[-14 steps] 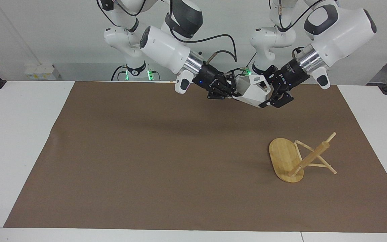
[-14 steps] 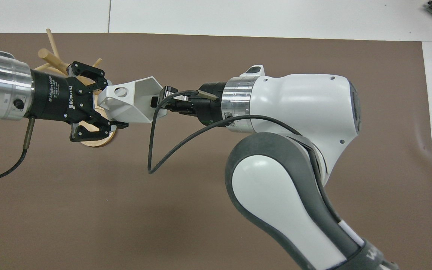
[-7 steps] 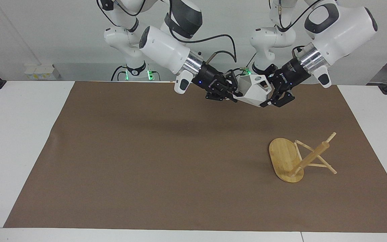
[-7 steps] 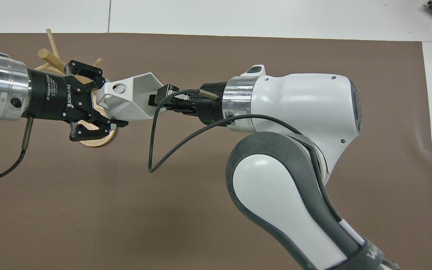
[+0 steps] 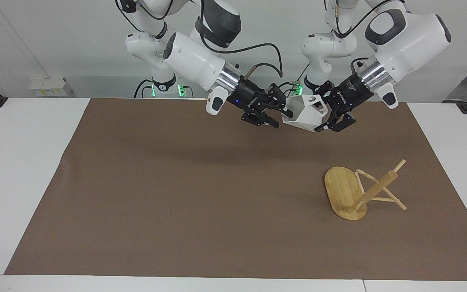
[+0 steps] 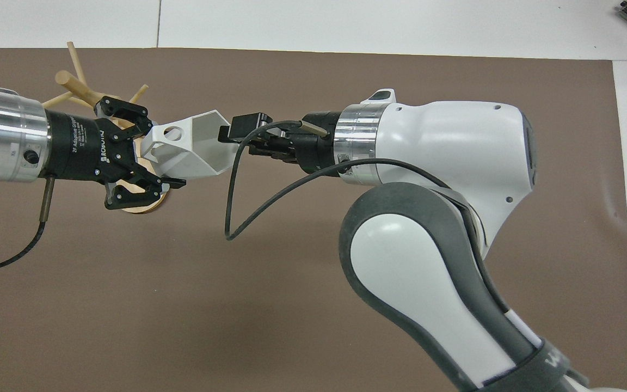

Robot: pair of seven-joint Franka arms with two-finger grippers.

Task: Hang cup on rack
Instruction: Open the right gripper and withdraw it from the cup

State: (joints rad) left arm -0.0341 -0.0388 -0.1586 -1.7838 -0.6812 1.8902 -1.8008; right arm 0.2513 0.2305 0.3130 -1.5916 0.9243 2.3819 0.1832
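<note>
Handover time, we think. The right gripper (image 5: pixel 279 113) hangs in the air over the robots' edge of the brown mat (image 5: pixel 176 194), its fingers spread apart right at the open mouth of the cup (image 5: pixel 303 115). From here we can't tell if a finger touches the rim.

The cup is off the table, tipped on its side, with the little holed handle facing up. The left gripper (image 5: pixel 322 114) is clamped on the cup's closed end, so that arm looks like the one carrying it now.

The rack (image 5: pixel 341 186) stands farther from the robots, toward the left arm's end of the table, and it's upright: the oval base lies flat on the mat and the post and pegs stand up in the air. The next move calls for the right gripper to back clear of the cup, and then somebody has to line the handle hole up with a peg that sticks out sideways.

The mat covers most of a white table (image 5: pixel 22 162), in front of a plain white wall (image 5: pixel 55 40).
</note>
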